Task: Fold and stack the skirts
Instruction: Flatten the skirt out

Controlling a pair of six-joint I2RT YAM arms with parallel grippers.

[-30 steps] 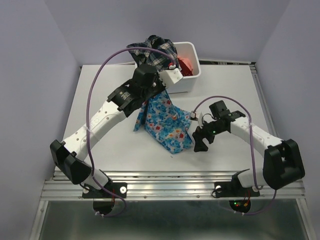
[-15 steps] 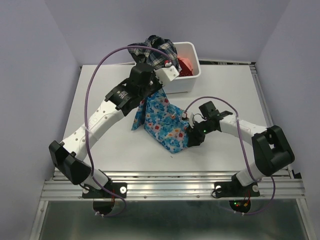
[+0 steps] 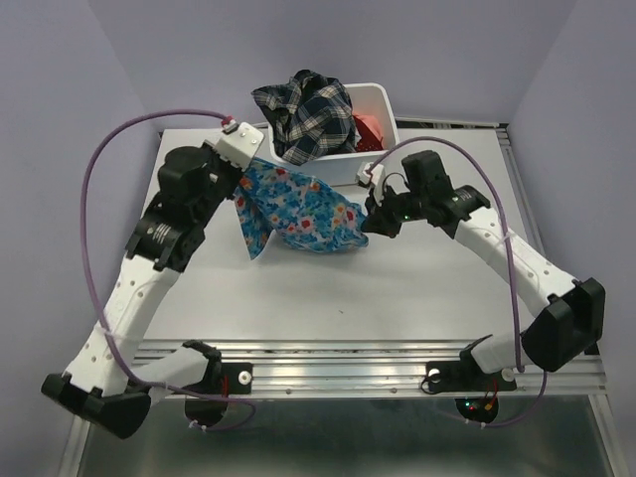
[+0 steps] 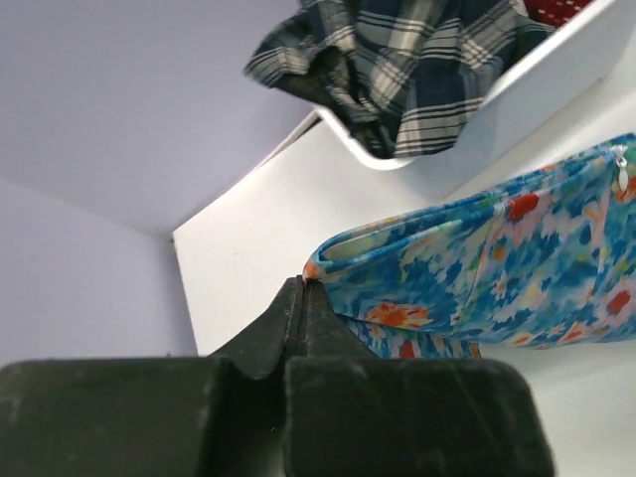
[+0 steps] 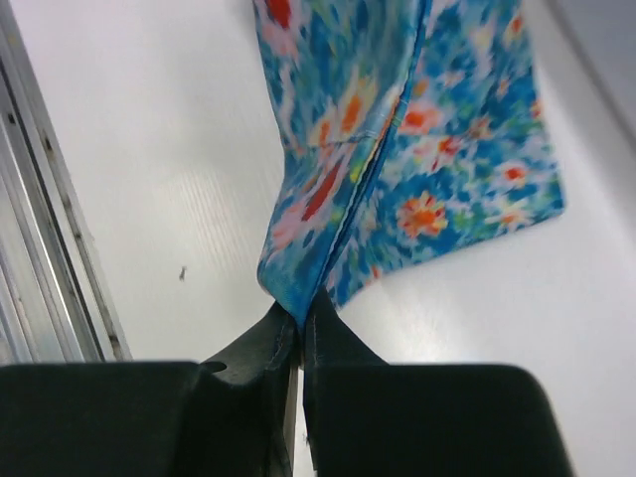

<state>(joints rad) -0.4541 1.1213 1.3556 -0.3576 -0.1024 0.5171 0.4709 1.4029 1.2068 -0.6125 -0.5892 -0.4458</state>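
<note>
Gripping blue skirt (image 3: 298,209) at opposite corners, left fingers (image 4: 298,298) and right fingers (image 5: 298,323) pinched fully shut on cloth. Spread between them toward 12 o'clock on worktop (image 3: 397,288), just short of bin (image 3: 373,89). Could lose shallow edge pinch if pulled tauter.

Even, bright light; soft shadows; wrist views perhaps slightly blurred.

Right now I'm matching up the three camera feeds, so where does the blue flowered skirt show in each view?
Top external: the blue flowered skirt at centre, just in front of the white bin.
Left wrist: skirt lower right, its corner in the left gripper.
Right wrist: skirt upper centre, its edge in the right gripper.
Shared landmark: the white table beneath the skirt in all three.
</note>
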